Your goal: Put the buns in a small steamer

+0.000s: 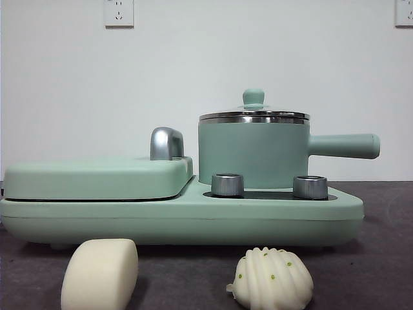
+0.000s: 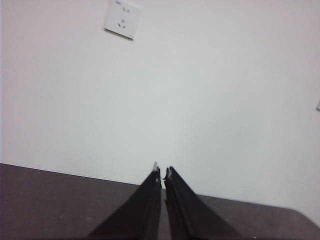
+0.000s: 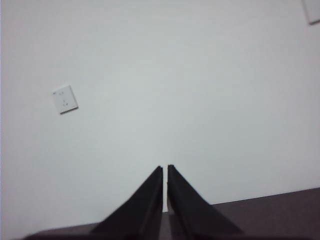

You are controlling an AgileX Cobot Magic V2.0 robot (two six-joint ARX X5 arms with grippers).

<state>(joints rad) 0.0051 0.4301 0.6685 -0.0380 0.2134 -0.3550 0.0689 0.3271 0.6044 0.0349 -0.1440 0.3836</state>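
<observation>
In the front view a smooth off-white bun (image 1: 100, 273) lies on the dark table at the near left. A pleated bun with green specks (image 1: 271, 279) lies at the near right. Behind them the small steamer (image 1: 253, 152), a mint-green pot with a steel rim and a long side handle pointing right, stands on the right half of a mint-green cooker base (image 1: 181, 216). Its glass lid with a green knob (image 1: 253, 98) is on. My left gripper (image 2: 162, 172) and my right gripper (image 3: 165, 169) are shut and empty, facing the white wall. Neither shows in the front view.
A flat mint-green lidded griddle (image 1: 97, 179) with a silver handle (image 1: 166, 143) takes the left half of the base. Two silver dials (image 1: 227, 185) sit on the front of the base. The white wall behind carries sockets (image 1: 119, 12).
</observation>
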